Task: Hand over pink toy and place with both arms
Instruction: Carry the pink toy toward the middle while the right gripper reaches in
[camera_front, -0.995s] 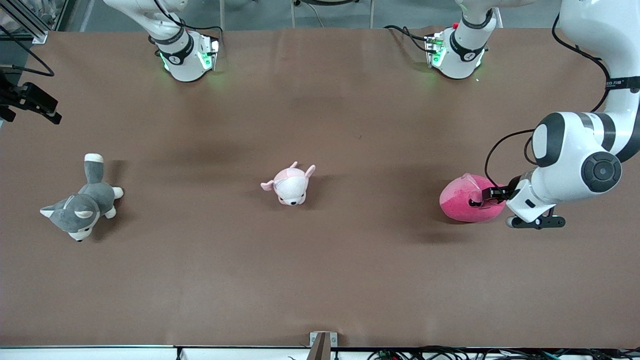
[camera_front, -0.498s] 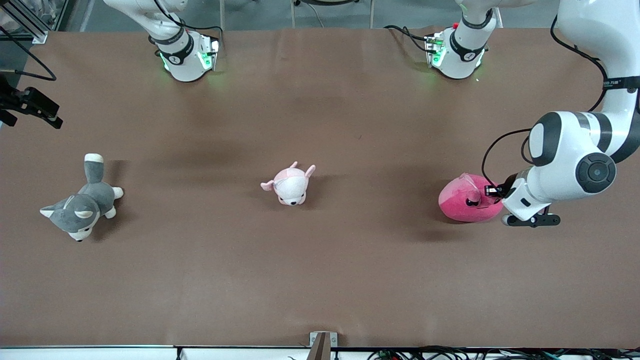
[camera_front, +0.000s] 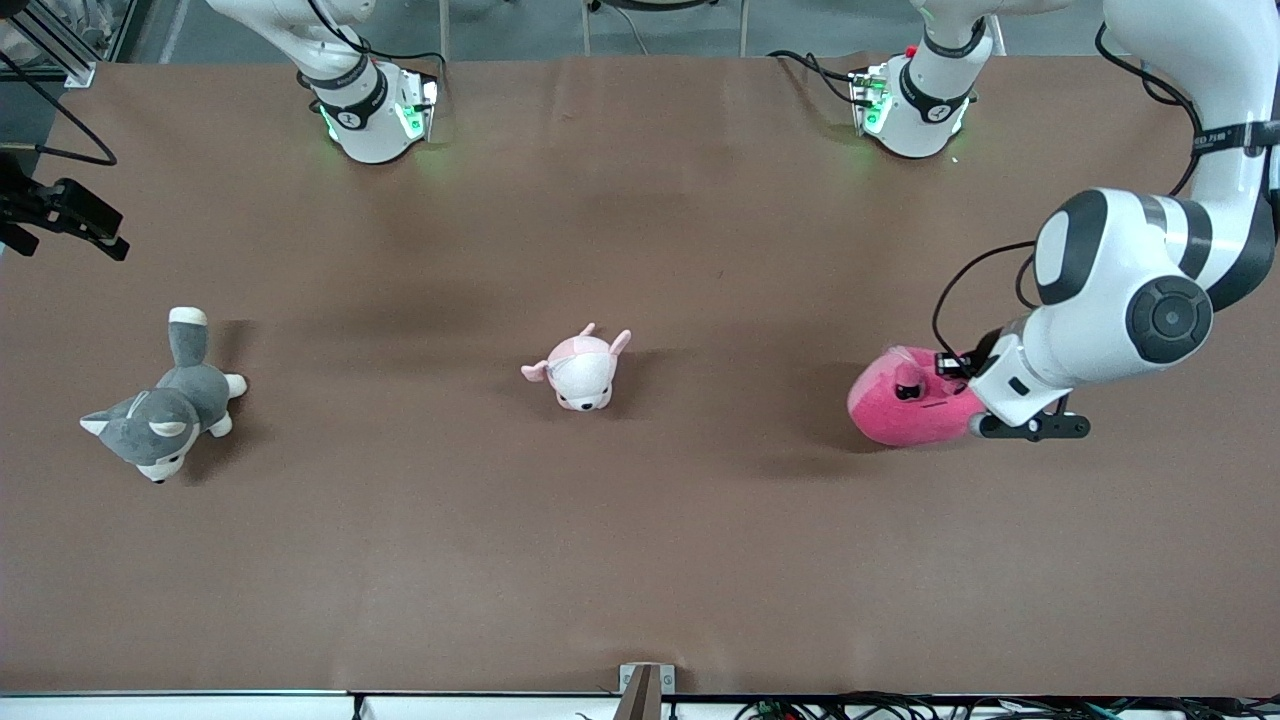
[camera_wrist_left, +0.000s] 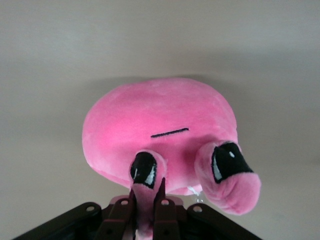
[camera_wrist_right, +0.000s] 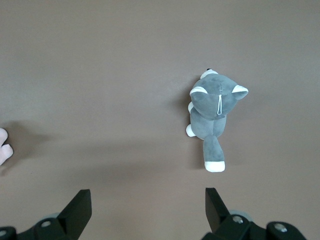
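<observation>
The pink toy (camera_front: 900, 408), a hot-pink rounded plush with dark eyes, is at the left arm's end of the table. My left gripper (camera_front: 918, 380) is shut on a small nub of it beside one eye. The left wrist view shows the pink toy (camera_wrist_left: 160, 130) hanging from my left gripper (camera_wrist_left: 146, 196), its fingers (camera_wrist_left: 166, 200) pinching pink fabric. My right gripper (camera_wrist_right: 148, 205) is open and holds nothing, high over bare table beside the grey dog. It waits there.
A grey-and-white plush dog (camera_front: 160, 410) (camera_wrist_right: 215, 112) lies at the right arm's end of the table. A small pale pink-and-white plush animal (camera_front: 580, 370) sits mid-table, its edge showing in the right wrist view (camera_wrist_right: 4, 147). Both arm bases stand along the table's back edge.
My left gripper has shut on the pink toy's nub and carried the toy a little toward the right arm's end. The right arm has barely moved.
</observation>
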